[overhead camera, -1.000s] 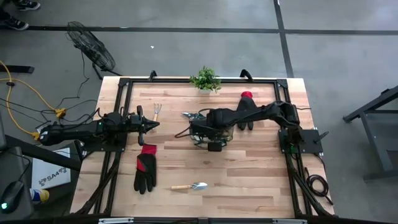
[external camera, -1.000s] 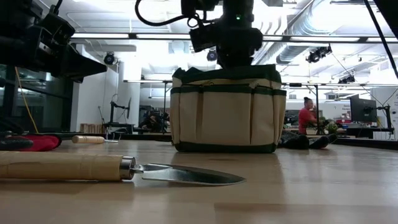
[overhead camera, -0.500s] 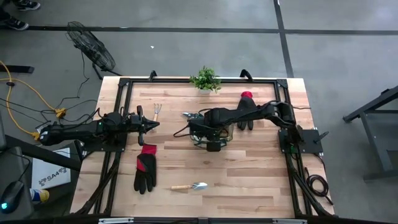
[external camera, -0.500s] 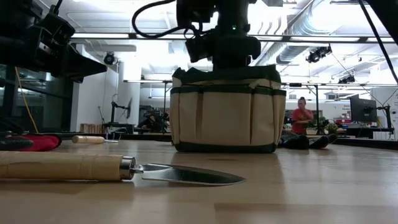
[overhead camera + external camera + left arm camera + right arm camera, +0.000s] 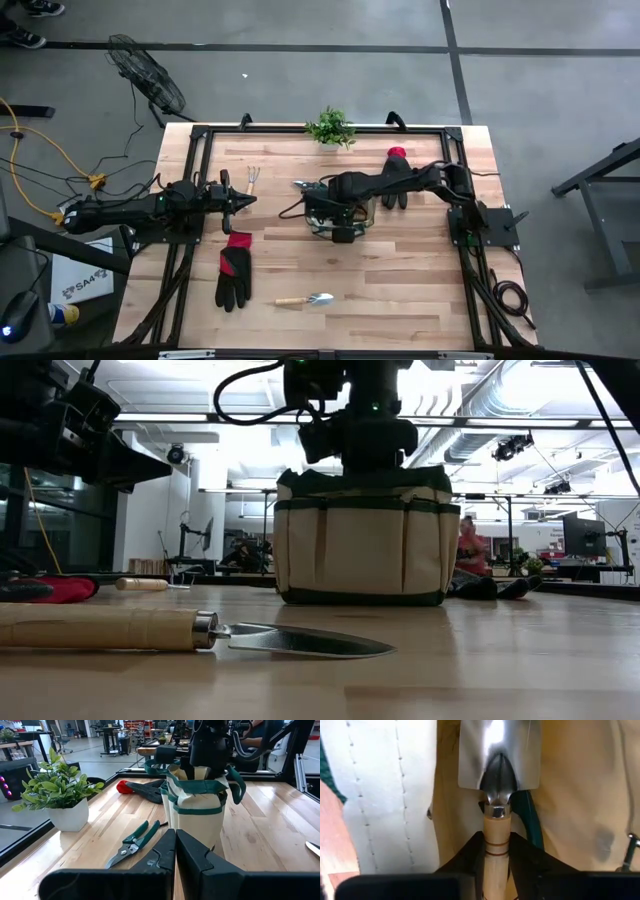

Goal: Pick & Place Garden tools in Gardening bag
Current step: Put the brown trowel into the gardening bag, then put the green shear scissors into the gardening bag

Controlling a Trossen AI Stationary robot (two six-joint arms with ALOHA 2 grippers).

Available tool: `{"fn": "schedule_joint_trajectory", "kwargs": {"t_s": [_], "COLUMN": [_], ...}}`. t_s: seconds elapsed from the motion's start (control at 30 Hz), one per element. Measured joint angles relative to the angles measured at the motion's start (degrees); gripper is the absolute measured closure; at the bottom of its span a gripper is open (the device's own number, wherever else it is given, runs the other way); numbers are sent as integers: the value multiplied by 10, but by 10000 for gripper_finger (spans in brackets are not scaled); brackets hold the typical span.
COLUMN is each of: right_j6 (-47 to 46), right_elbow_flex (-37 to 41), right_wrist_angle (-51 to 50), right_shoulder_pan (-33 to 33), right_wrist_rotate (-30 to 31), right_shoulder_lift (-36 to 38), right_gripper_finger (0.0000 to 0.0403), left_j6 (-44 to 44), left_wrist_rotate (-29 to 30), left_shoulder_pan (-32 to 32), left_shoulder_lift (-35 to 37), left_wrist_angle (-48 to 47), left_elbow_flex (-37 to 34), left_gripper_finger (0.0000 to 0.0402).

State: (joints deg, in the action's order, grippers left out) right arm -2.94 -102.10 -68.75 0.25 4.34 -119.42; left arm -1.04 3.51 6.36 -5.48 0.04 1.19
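Your right pincer [image 5: 496, 851] sits directly over the gardening bag [image 5: 340, 208] mid-surface, clamped on the wooden handle of a trowel [image 5: 498, 775]. Its blade points sideways in the bag's khaki interior.

Your left pincer [image 5: 175, 851] is parked at the left side of the surface [image 5: 400, 280], fingers closed and empty, pointing toward the bag.

Other tools out on the surface:
- pruning shears [image 5: 134, 843] just beside the bag, between it and the potted plant [image 5: 330, 127]
- hand rake [image 5: 253, 178] near the left pincer
- one black glove with red cuff [image 5: 234, 268] in front of the left arm
- second trowel [image 5: 306, 299] near the front edge
- second glove [image 5: 395, 172] at the back, partly under the right arm

Low view: bag [image 5: 362, 538] stands upright, right arm's wrist just above its rim.
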Motion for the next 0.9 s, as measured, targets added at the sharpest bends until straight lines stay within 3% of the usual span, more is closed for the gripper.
{"fn": "schedule_joint_trajectory", "kwargs": {"t_s": [0.57, 0.9], "right_j6": [-5, -5], "right_elbow_flex": [0, 0], "right_wrist_angle": [-1, -13], "right_shoulder_pan": [0, 0], "right_wrist_rotate": [0, 12], "right_shoulder_lift": [0, 2], "right_gripper_finger": [277, 264], "left_j6": [0, 0], "left_wrist_rotate": [0, 0], "left_shoulder_pan": [0, 0], "left_shoulder_lift": [0, 0], "left_wrist_angle": [0, 0], "left_elbow_flex": [0, 0], "left_gripper_finger": [391, 391]}}
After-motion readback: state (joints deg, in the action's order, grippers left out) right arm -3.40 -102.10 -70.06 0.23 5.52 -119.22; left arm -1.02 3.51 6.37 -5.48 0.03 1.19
